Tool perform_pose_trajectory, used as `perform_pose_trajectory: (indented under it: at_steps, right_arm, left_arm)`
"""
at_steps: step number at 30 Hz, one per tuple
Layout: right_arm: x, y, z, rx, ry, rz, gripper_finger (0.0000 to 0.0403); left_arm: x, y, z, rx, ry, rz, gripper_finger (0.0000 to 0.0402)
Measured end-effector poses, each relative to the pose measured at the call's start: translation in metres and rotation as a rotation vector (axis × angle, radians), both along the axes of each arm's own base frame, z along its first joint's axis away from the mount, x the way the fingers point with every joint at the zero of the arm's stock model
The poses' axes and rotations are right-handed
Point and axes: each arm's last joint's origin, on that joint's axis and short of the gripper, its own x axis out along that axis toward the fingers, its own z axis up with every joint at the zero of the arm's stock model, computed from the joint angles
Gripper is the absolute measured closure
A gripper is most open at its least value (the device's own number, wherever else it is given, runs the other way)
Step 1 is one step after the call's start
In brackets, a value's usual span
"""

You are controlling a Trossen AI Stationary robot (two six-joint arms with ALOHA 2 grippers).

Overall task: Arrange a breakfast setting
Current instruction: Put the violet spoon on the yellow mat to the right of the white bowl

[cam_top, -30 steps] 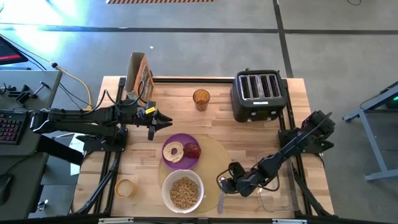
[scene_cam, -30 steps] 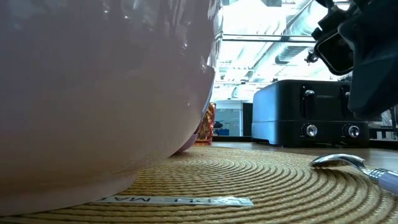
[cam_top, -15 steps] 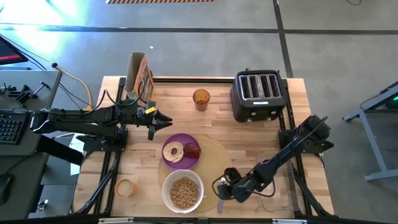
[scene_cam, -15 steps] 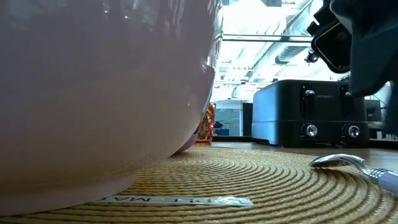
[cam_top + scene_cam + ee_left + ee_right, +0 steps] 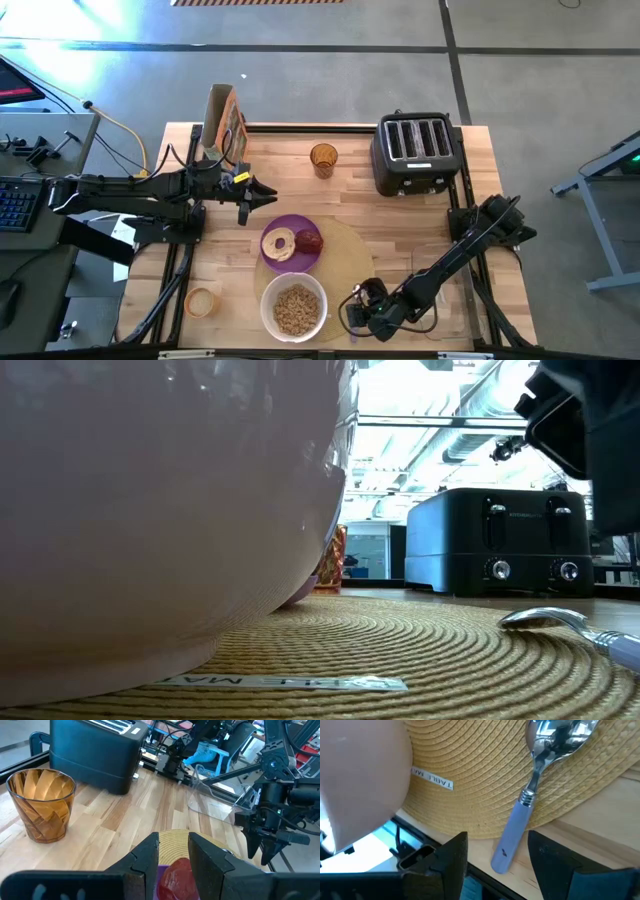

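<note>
**Right tool slides down over the spoon, fingers now parted**

Since a second ago the right tool (image 5: 352, 318) has travelled toward the surface's near edge and spread. The small spoon (image 5: 535, 787) lies between its fingers, long axis in line with them: shiny steel bowl on the coiled woven mat (image 5: 485, 780), smooth pale-blue handle overhanging onto wood. The left tool (image 5: 173, 851), narrowly parted and empty, hovers by the red apple (image 5: 175, 879).
</note>
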Motion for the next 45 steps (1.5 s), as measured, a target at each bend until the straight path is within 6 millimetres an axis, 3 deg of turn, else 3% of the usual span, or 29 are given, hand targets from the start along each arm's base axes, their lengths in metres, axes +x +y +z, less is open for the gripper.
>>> perform_pose_trajectory:
  at_steps: [11, 37, 45]
  right_arm:
    - [0.011, -0.004, -0.004, 0.003, 0.064, -0.064, 0.0257]
    - [0.026, -0.020, -0.018, 0.087, 0.187, -0.054, 0.0259]
    - [0.023, -0.022, -0.020, 0.105, 0.248, -0.062, 0.0287]
  left_arm:
    - [0.000, 0.000, 0.000, 0.000, 0.001, 0.000, 0.0307]
    - [0.000, 0.000, 0.000, 0.000, 0.000, 0.000, 0.0307]
    - [0.000, 0.000, 0.000, 0.000, 0.000, 0.000, 0.0307]
